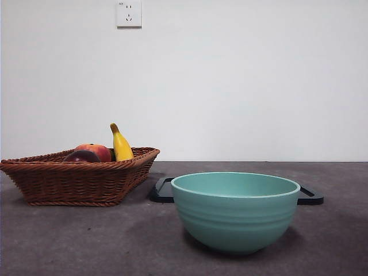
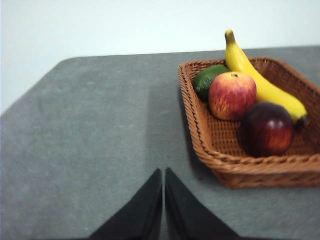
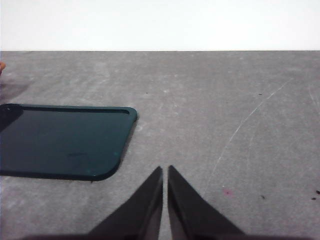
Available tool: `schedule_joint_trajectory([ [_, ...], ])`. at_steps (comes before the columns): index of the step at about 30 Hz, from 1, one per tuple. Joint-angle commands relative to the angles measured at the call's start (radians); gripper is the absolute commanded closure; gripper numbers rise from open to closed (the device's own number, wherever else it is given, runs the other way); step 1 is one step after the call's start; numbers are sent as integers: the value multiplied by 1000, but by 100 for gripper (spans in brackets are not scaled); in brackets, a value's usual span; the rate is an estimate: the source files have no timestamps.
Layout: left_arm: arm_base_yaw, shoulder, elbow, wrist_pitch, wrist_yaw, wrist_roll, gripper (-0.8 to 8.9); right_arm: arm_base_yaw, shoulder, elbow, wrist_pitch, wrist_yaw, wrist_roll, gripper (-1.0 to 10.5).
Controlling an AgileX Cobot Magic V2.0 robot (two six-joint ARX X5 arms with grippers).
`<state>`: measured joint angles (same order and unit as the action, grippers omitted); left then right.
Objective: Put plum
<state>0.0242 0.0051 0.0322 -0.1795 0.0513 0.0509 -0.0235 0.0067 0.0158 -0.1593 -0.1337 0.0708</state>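
Inside the wicker basket (image 2: 220, 160), the plum (image 2: 266, 129) sits beside the red-orange fruit (image 2: 232, 95), near the left tool (image 2: 163, 172), whose jaws are closed, gripping nothing; right tool (image 3: 165, 170) likewise.

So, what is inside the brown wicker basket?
The basket holds the dark plum, a red-orange fruit, a yellow banana and a green fruit. The green fruit is mostly hidden behind the red-orange one, and the basket floor under the fruits is covered.
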Motion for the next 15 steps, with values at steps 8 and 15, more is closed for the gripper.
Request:
schedule_joint_trajectory([
  [8, 2, -2, -20, -7, 0, -328, 807, 1, -3, -3, 13, -51, 169, 941],
  [15, 2, -2, 8, -9, 0, -438, 806, 1, -3, 11, 15, -76, 266, 941],
])
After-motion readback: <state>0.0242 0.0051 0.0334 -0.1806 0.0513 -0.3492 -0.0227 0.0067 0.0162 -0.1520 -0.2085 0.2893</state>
